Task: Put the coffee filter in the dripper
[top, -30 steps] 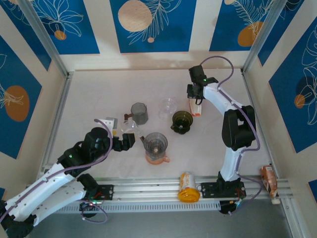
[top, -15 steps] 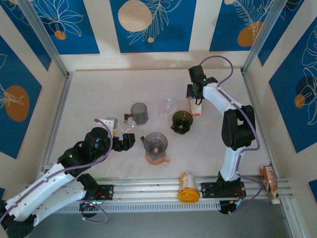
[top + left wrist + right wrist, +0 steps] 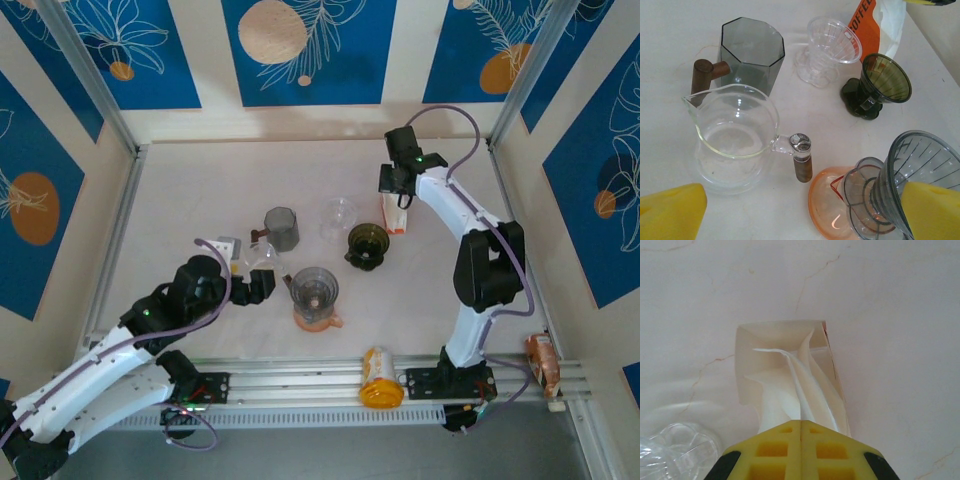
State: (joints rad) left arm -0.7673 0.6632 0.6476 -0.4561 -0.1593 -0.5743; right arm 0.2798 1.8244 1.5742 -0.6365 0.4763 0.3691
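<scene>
Right arm drew back slightly, jaws closing | right gripper (image 3: 801, 423) pinched shut on coffee filter (image 3: 799, 385), upright in its box (image 3: 747, 357) | dark dripper (image 3: 366, 243) just beside box, toward left arm, nearer right arm | left gripper (image 3: 262, 287) wide, empty

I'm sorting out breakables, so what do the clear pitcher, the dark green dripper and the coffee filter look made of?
The clear pitcher looks like glass: glossy, see-through, bright reflections; its handle looks like dark wood. The dark green dripper is tinted, translucent, ribbed and shiny; glass or plastic, I cannot tell. The coffee filter looks like thin white paper, matte, with creased folds.
</scene>
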